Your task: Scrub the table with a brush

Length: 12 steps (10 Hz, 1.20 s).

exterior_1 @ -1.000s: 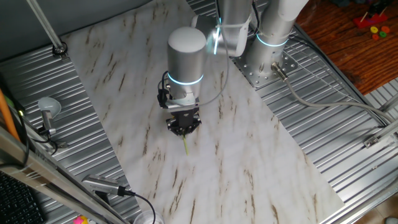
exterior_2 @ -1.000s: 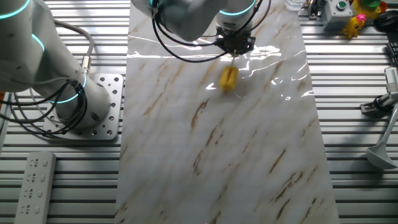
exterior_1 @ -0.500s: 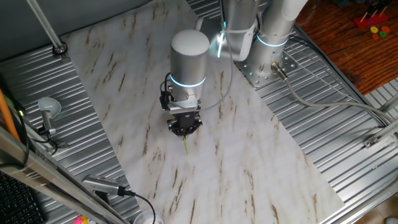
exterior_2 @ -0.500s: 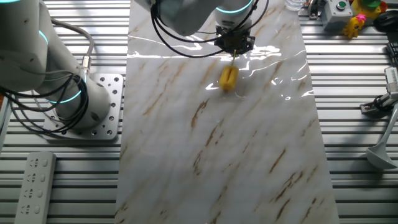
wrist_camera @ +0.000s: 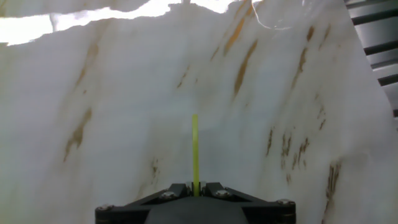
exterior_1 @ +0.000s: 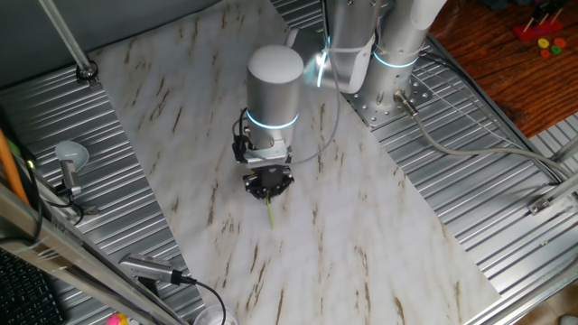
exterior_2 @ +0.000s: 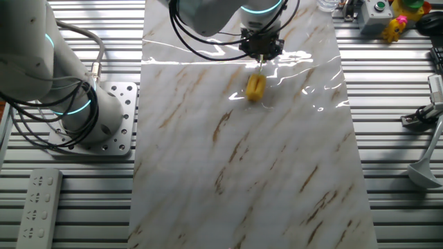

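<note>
Barely shifted since a second ago, arm nudged slightly.
Fingers [exterior_2: 261,54] pinch the thin stick of the brush [exterior_2: 255,86], its yellow head resting on the worktop [exterior_2: 228,173] toward the far end; the brush is held motionless, most of the marble still to cover.

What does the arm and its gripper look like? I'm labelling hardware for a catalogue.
The arm is built of smooth silver-grey cylindrical links, with a thin glowing cyan ring at each joint. Black cables loop along its side. The gripper is small, black and angular; in the hand view its body shows screw heads. The arm's base sits on a perforated metal plate.
</note>
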Motion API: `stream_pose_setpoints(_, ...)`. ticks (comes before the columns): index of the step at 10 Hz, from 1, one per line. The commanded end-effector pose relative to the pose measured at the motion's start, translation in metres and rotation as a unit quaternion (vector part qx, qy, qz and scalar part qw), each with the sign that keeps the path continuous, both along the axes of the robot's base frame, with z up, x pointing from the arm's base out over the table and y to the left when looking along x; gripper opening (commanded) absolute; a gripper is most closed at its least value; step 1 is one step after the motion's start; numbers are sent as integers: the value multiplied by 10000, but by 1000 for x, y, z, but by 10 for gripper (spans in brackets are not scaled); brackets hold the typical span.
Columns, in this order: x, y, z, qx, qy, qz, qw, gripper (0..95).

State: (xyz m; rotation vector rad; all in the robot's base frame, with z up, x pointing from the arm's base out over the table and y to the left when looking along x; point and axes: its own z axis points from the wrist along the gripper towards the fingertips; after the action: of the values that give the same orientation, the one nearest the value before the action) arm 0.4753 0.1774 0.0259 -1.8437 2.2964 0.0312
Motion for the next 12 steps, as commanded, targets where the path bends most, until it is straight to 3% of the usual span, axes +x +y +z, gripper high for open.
stream_pose_setpoints(1,0,0,0,-12,-12,23,10000,380)
stream_pose_setpoints(3,2,-7,4,-50,-11,124,9999,380)
stream_pose_setpoints(4,6,-19,12,-75,-4,260,9996,190)
stream_pose_setpoints(5,8,-27,17,-73,3,333,9994,190)
stream_pose_setpoints(7,13,-94,34,-134,-60,971,9952,190)
stream_pose_setpoints(8,12,-109,38,-162,-44,1023,9946,190)
stream_pose_setpoints(9,9,-130,43,-362,58,827,9959,190)
stream_pose_setpoints(10,9,-130,43,-483,110,616,9969,0)
stream_pose_setpoints(12,9,-130,43,-348,369,-61,9987,0)
